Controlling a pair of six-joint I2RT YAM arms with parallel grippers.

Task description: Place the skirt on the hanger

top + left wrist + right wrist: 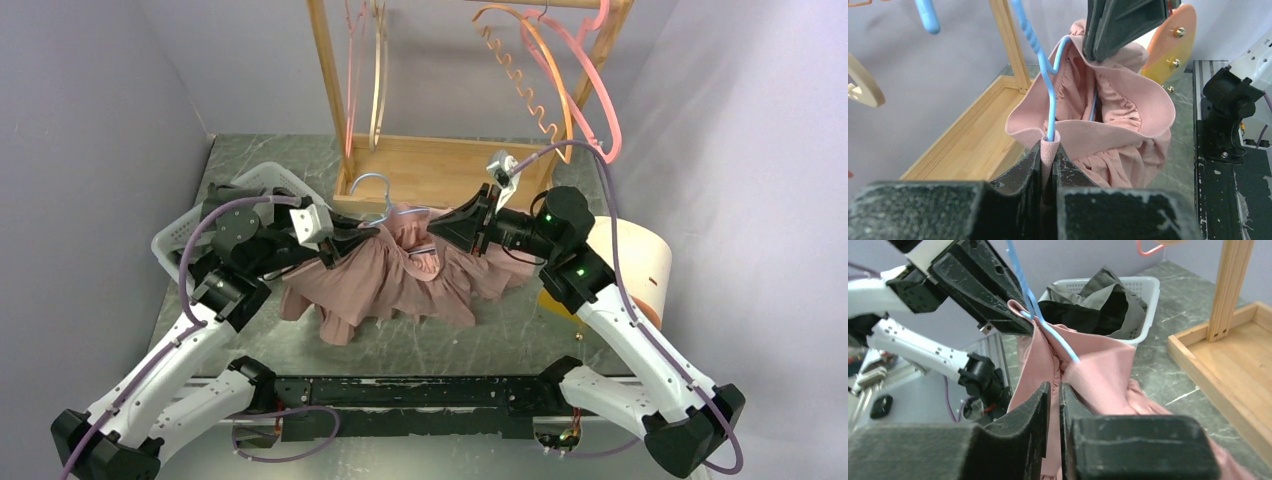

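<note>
The pink skirt (400, 280) hangs between my two grippers above the table, its waistband stretched open. A light blue hanger (372, 192) sits in the waistband with its hook up. My left gripper (368, 236) is shut on the waistband fold wrapped over the hanger's end, as the left wrist view shows (1050, 145). The blue hanger (1048, 80) rises from that fold. My right gripper (436, 228) is slightly open at the opposite side of the waistband (1054, 390). In the right wrist view the hanger (1058, 340) runs across the skirt (1098, 375) to the left gripper.
A wooden rack (450, 170) with several hangers stands at the back. A white basket (230, 200) of dark clothes (1093, 305) is at the left. A cream and orange cylinder (640, 260) stands at the right.
</note>
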